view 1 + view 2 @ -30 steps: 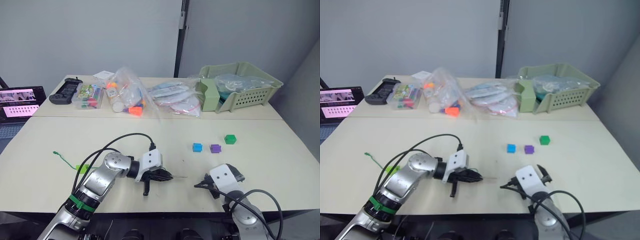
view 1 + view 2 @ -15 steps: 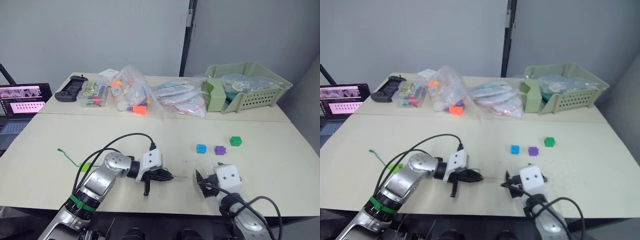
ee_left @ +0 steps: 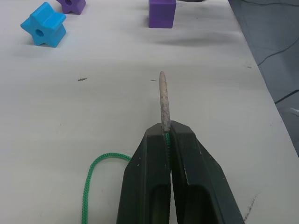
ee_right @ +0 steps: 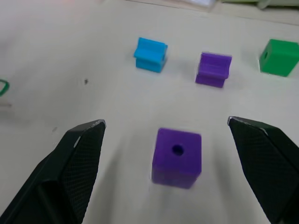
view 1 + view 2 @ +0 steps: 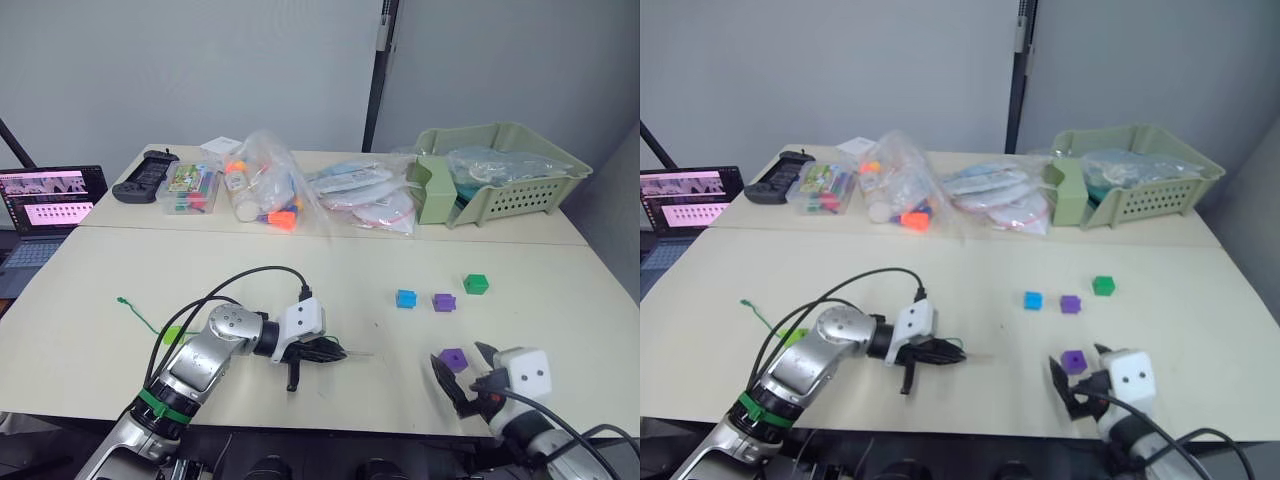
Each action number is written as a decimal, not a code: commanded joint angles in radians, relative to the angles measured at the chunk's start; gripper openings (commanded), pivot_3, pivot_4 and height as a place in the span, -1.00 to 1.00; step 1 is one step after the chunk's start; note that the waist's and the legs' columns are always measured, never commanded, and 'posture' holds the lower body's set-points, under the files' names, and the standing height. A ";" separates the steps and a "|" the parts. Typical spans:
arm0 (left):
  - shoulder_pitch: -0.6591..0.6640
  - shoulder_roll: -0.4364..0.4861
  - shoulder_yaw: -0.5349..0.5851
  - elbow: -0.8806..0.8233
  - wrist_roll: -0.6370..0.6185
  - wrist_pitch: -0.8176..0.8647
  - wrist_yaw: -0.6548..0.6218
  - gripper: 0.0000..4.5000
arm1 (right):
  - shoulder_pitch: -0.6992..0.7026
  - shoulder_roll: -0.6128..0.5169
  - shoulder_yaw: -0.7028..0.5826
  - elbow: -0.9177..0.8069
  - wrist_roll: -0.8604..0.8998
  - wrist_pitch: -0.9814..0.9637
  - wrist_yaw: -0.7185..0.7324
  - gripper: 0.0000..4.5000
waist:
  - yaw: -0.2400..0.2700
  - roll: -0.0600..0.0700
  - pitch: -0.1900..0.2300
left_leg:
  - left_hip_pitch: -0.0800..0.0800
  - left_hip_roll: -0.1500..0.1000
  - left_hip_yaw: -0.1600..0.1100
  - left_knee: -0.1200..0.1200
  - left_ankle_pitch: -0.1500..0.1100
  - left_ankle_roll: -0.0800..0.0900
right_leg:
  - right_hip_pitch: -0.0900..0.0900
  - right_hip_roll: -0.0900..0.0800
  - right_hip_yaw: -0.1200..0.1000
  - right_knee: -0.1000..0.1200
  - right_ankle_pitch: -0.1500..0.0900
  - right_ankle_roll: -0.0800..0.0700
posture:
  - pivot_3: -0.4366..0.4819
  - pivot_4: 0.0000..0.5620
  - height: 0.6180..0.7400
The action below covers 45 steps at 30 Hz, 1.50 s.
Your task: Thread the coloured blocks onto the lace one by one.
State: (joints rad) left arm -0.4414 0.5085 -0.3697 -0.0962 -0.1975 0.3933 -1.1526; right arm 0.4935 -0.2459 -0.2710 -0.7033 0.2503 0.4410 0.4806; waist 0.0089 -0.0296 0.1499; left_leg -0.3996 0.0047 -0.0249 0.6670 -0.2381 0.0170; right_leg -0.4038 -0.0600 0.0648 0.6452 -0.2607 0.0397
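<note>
My left gripper point(image 3: 167, 135) is shut on the lace, whose stiff pale tip point(image 3: 163, 98) sticks out past the fingers low over the table. The green cord point(image 5: 140, 316) trails left to a knot, past a lime green block point(image 5: 171, 333). My right gripper point(image 5: 465, 372) stands open near the front right edge. A purple cube point(image 4: 177, 157) with a hole on top lies on the table between its fingers, touching neither. Beyond it sit a blue block point(image 5: 405, 298), a second purple block point(image 5: 443, 302) and a dark green block point(image 5: 475, 284).
On the far table lie clear bags of toys point(image 5: 262, 190), flat plastic packets point(image 5: 358, 198) and a pale green basket point(image 5: 505, 175). A black controller point(image 5: 140, 178) and a laptop point(image 5: 45, 200) are at the far left. A black cable point(image 5: 245, 282) loops over my left arm.
My right gripper has pulled back to the right, and a purple cube now lies on the table between its fingers. The left gripper holds the lace tip as before.
</note>
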 commanded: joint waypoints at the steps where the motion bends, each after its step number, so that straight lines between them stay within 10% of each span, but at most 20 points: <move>1: -0.017 0.000 0.005 -0.024 -0.012 -0.003 -0.006 -1.00 | 0.011 -0.015 -0.019 0.012 0.036 -0.051 0.018 0.97 | -0.004 0.000 0.000 | 0.001 0.000 0.000 0.000 0.000 0.000 | 0.000 0.000 0.001 0.000 0.000 0.000 | -0.05 -0.47 1.00; 20: -0.023 0.005 0.008 -0.023 -0.010 0.002 -0.003 -1.00 | -0.105 -0.008 0.077 0.140 0.004 -0.090 -0.090 0.97 | -0.018 0.000 0.000 | 0.001 0.002 -0.001 0.000 0.001 -0.001 | 0.000 0.001 0.003 0.001 -0.001 0.000 | -0.05 -0.47 1.00; 30: -0.032 0.004 0.006 -0.019 -0.011 0.005 -0.006 -1.00 | -0.085 -0.004 0.097 0.125 -0.001 -0.125 -0.130 -0.45 | -0.017 0.000 0.000 | 0.001 0.002 -0.001 0.000 0.001 -0.001 | 0.000 0.001 0.003 0.001 -0.001 0.000 | -0.05 -0.47 1.00; 45: -0.036 0.002 0.004 -0.027 -0.012 0.022 -0.005 -1.00 | -0.182 -0.490 0.315 0.152 -0.797 -0.206 -0.123 -0.49 | -0.022 0.001 0.000 | 0.001 -0.004 0.004 0.003 0.001 -0.001 | 0.000 0.000 0.004 0.002 -0.001 0.002 | -0.05 -0.47 1.00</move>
State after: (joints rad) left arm -0.4637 0.5116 -0.3723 -0.0959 -0.1977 0.4163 -1.1571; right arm 0.3263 -0.7138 0.0479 -0.5502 -0.4749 0.2405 0.3474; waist -0.0131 -0.0282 0.1503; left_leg -0.3983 0.0003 -0.0208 0.6704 -0.2372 0.0161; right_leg -0.4034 -0.0599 0.0692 0.6471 -0.2617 0.0416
